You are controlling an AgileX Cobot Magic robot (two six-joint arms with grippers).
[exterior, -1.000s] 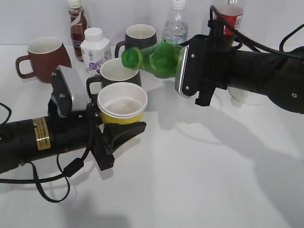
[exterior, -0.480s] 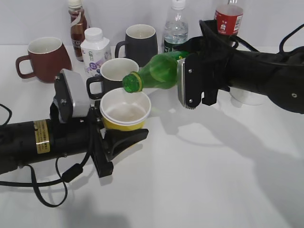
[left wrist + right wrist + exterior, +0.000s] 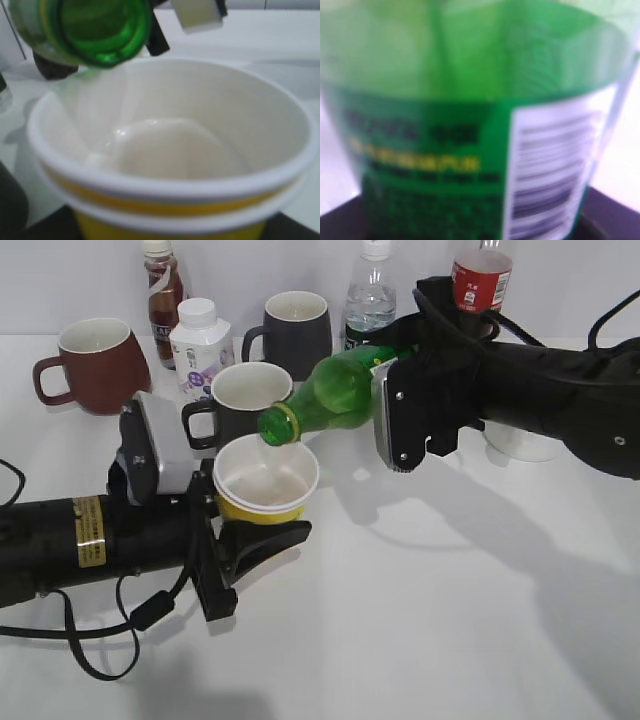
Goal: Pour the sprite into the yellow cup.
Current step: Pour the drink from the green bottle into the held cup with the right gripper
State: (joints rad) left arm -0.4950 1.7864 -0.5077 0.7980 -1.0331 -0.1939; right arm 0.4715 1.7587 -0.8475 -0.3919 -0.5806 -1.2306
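Note:
The sprite (image 3: 335, 395), a green bottle, lies tilted with its neck down to the left; its open mouth (image 3: 277, 425) hangs just over the far rim of the yellow cup (image 3: 264, 502). My right gripper (image 3: 400, 390) is shut on the bottle's body; the right wrist view is filled by the label (image 3: 435, 165). My left gripper (image 3: 250, 530) is shut on the yellow cup and holds it above the table. In the left wrist view the cup (image 3: 170, 150) shows a white inside with the green bottle mouth (image 3: 95, 30) above its far left rim.
Behind stand a dark-red mug (image 3: 90, 360), two dark mugs (image 3: 245, 395) (image 3: 295, 330), a white milk bottle (image 3: 200, 345), a brown drink bottle (image 3: 162, 285), a clear water bottle (image 3: 370, 295), a cola bottle (image 3: 480, 275) and a white cup (image 3: 520, 445).
My right gripper has tipped the sprite further and moved its neck down and forward, from above the dark mug to over the yellow cup's rim. The left gripper kept the cup at about the same height.

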